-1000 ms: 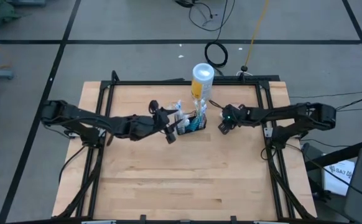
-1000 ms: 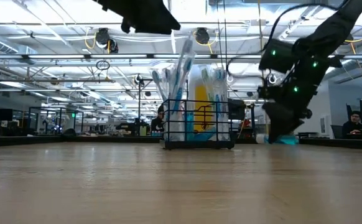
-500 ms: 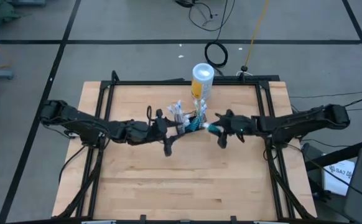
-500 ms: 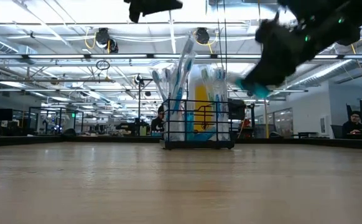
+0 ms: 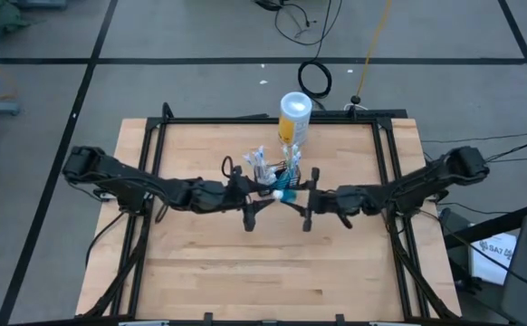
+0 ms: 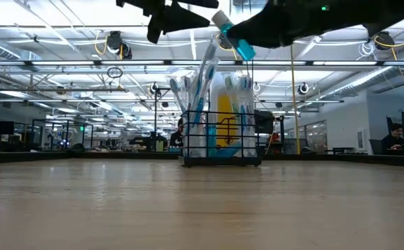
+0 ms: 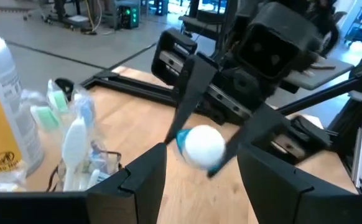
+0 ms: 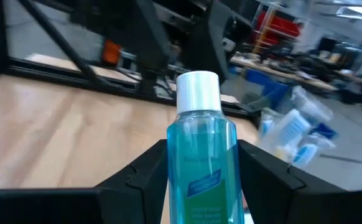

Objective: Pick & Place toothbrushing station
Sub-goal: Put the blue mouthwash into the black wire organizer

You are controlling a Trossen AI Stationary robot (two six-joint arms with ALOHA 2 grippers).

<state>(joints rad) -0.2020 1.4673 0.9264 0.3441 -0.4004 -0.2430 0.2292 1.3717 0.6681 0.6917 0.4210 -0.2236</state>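
Aloft, the right end effector (image 8: 199,180) clamps a clear blue white-capped bottle (image 8: 199,155); the left end effector (image 7: 196,180) gapes empty.

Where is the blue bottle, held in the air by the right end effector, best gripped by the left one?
Probably by its white cap and neck, coming straight from the left arm's side. The right end effector clamps the body of the blue bottle, so only the cap end is free, and it points toward the open left end effector.

One wire-mesh basket (image 6: 221,139) holds several toothbrushes (image 6: 200,94); exact number unclear. One blue bottle (image 8: 201,163). One white-and-yellow canister (image 5: 294,117).
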